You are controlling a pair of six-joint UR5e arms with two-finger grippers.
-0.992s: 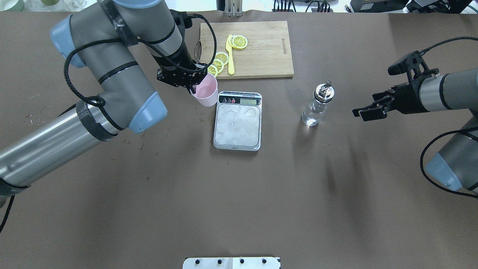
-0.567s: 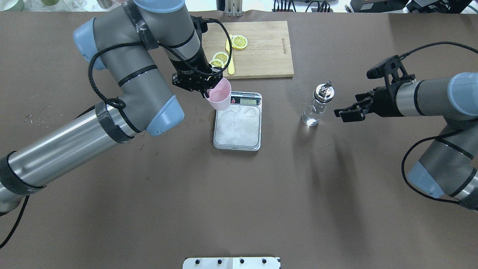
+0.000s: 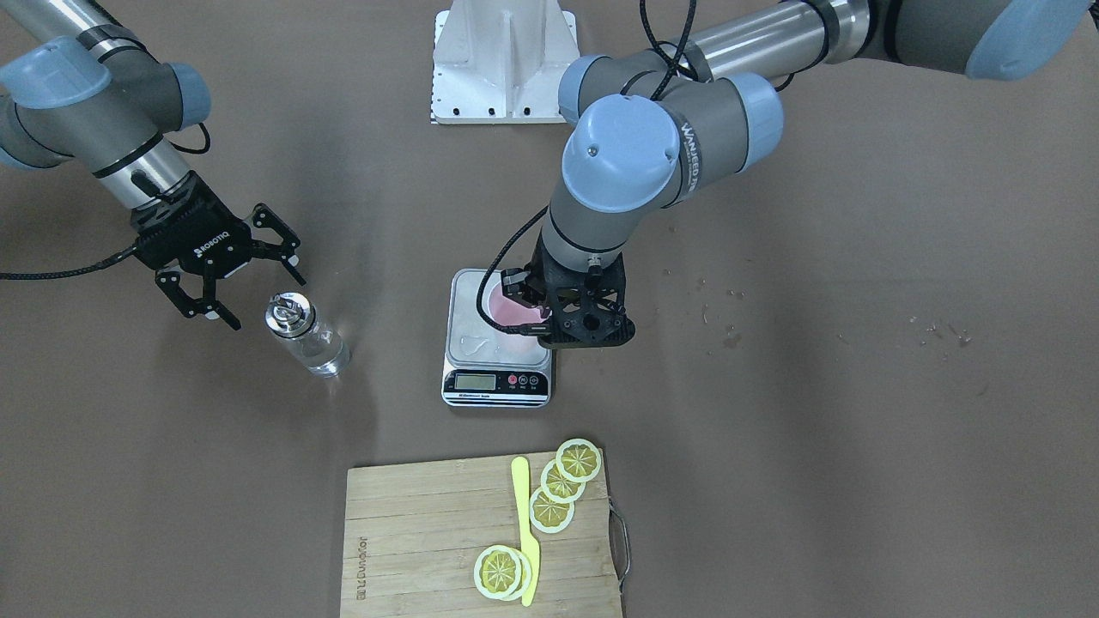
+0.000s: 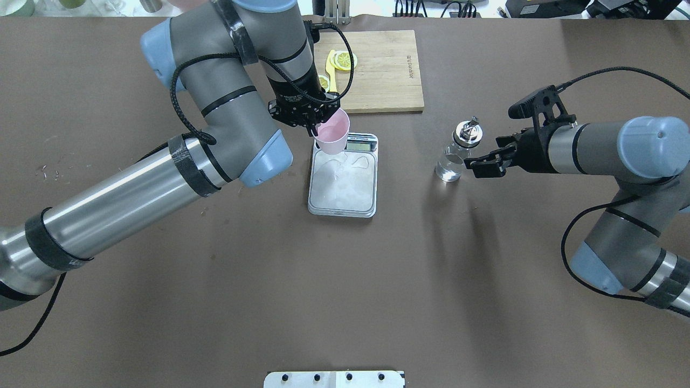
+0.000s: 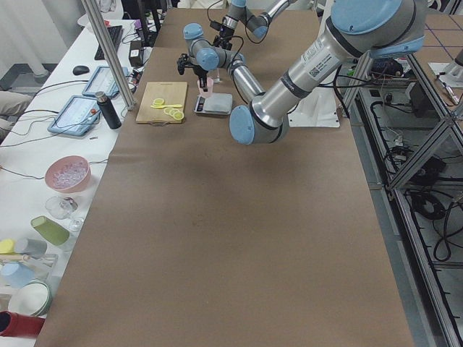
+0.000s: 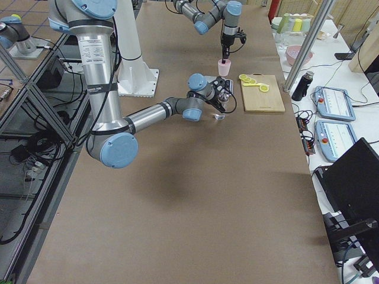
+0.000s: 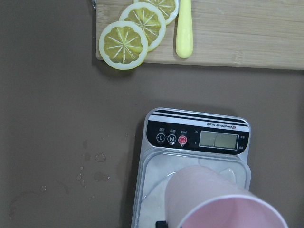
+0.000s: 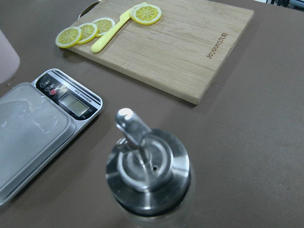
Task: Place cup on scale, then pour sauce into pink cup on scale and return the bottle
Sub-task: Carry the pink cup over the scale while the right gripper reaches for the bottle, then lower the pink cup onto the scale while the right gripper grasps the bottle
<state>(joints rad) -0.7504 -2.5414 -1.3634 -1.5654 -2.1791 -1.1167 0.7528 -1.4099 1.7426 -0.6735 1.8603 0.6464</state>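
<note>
One cup [image 4: 334,131] pinched by left hand [image 4: 315,129], one scale [image 4: 345,188], one bottle [image 4: 454,157], right hand [image 4: 477,165] spread.

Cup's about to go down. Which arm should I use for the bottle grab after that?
Right. Its open pincer sits just beside the bottle, facing it. The left pincer is shut on the cup over the scale, farther from the bottle.
</note>
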